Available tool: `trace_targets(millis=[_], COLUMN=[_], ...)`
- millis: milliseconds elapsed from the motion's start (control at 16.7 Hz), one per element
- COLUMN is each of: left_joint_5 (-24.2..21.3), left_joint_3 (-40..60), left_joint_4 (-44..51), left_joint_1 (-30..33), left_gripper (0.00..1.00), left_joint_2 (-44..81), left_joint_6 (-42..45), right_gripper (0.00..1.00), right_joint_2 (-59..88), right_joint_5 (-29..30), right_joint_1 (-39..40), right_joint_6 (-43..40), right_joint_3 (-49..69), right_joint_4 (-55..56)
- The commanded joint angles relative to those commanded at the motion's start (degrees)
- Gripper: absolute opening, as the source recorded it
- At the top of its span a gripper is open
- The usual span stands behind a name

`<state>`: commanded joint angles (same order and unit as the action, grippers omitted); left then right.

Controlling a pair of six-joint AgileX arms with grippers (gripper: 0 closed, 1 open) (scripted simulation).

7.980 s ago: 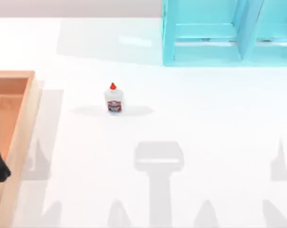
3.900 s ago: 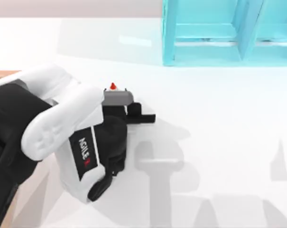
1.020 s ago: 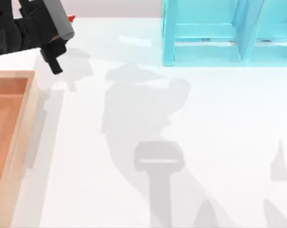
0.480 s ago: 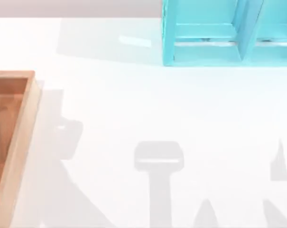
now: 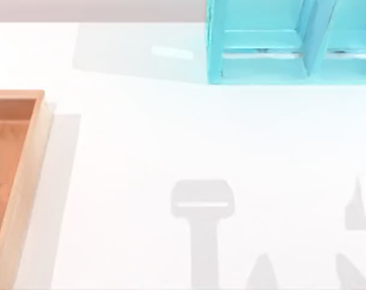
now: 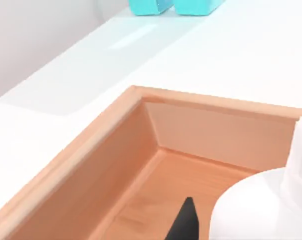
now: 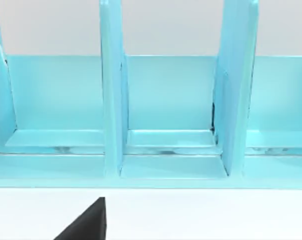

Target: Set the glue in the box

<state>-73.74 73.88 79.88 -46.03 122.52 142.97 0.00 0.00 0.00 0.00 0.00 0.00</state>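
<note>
White desk (image 5: pixel 170 139) carries the box (image 5: pixel 25 181). Above its orange inside, the glue (image 6: pixel 263 205) sits beside the left hand's dark finger (image 6: pixel 183 222); the hand clamps it.

On my top view the large shallow open-topped wooden box (image 5: pixel 26 181) sits at nine o'clock on the white table (image 5: pixel 201 139). The cyan-blue compartmented shelf unit (image 5: pixel 279 42) stands at one o'clock, well apart from it. Bare tabletop lies between them.

In my left wrist view, the white squeeze bottle of glue (image 6: pixel 270 205) hangs over the box's inside.
</note>
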Motion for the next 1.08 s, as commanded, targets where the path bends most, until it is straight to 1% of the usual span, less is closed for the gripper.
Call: trace_targets(millis=[240,360,480,900,1080], left_joint_5=[-2.8,-3.4,-3.8,-3.6,-2.8], left_joint_3=[-3.3,-4.4,-4.8,-4.8,-5.7], left_joint_4=[12.3,16.0,17.6,16.8,11.3], left_joint_1=[-6.7,-8.6,-9.5,-9.4,-10.2], left_gripper=[0.00,0.00,0.00,0.00,0.00], left_joint_2=[3.2,4.3,4.9,4.6,3.3], left_joint_6=[9.5,12.3,13.6,13.0,8.4], right_gripper=[1.00,1.00,1.00,1.00,1.00], right_joint_2=[0.0,0.0,0.0,0.0,0.0], right_joint_5=[0.0,0.0,0.0,0.0,0.0], right_joint_1=[0.0,0.0,0.0,0.0,0.0], right_joint_6=[0.0,0.0,0.0,0.0,0.0], right_joint_3=[0.0,0.0,0.0,0.0,0.0], right_joint_4=[0.0,0.0,0.0,0.0,0.0])
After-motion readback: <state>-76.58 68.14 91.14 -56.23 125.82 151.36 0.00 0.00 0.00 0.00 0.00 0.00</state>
